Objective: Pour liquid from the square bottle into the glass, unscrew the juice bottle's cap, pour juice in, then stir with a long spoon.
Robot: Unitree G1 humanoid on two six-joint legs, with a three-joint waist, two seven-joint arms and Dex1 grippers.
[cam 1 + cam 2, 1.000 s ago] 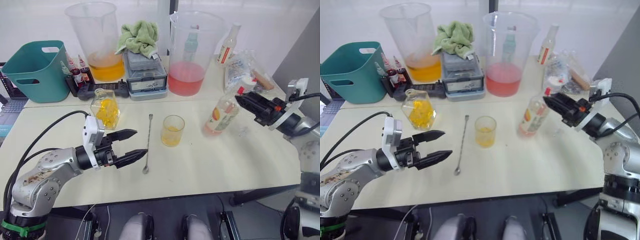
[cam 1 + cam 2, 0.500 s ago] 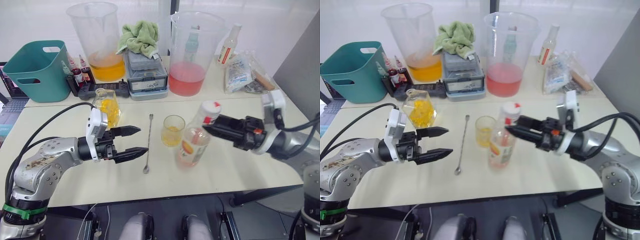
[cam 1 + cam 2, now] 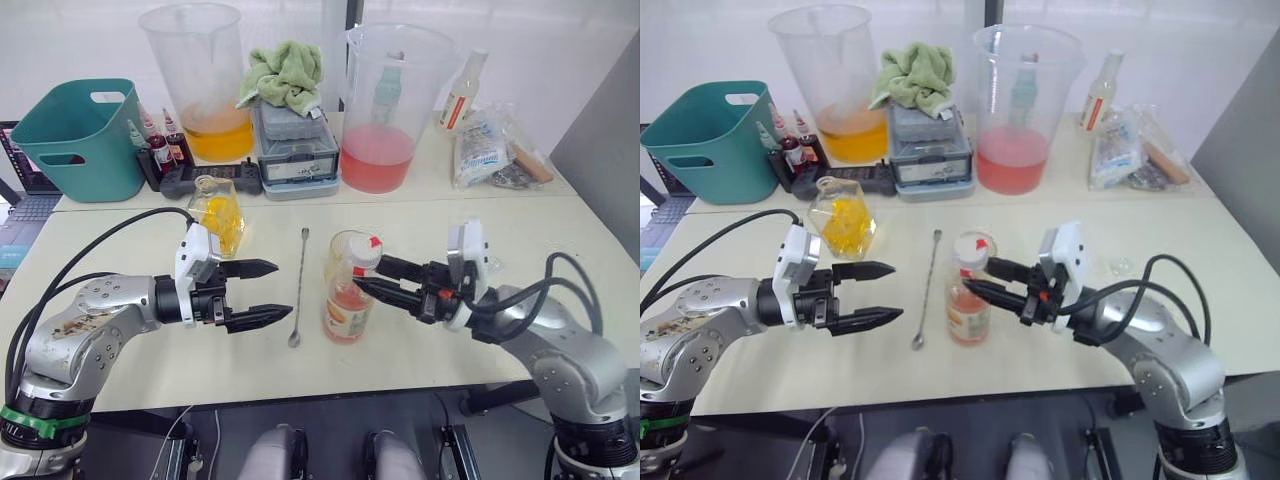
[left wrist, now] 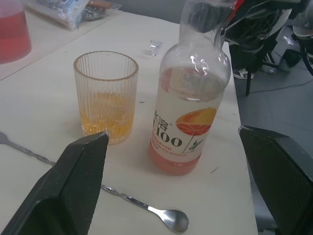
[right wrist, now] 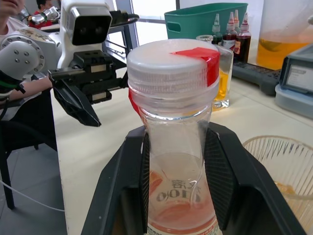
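Note:
The juice bottle (image 3: 348,300) stands upright on the table just in front of the glass (image 4: 106,95), which holds a little yellow liquid. My right gripper (image 3: 365,275) is shut on the bottle's neck, right under the whitish cap (image 5: 171,66) with its red tape strip. To the left, my left gripper (image 3: 283,289) is open and empty, its tips pointing at the bottle. Between them lies the long spoon (image 3: 299,285), flat on the table. The square bottle (image 3: 218,210) with yellow liquid stands behind my left gripper.
Along the back stand a teal basket (image 3: 75,135), dark-red dropper bottles (image 3: 155,140), two large measuring jugs (image 3: 200,80) (image 3: 390,100), a grey box under a green cloth (image 3: 290,140), a slim bottle (image 3: 465,90) and plastic bags (image 3: 495,145).
My right gripper has carried the juice bottle from the right side to the table's middle, where it now stands upright by the glass. The left gripper has barely moved.

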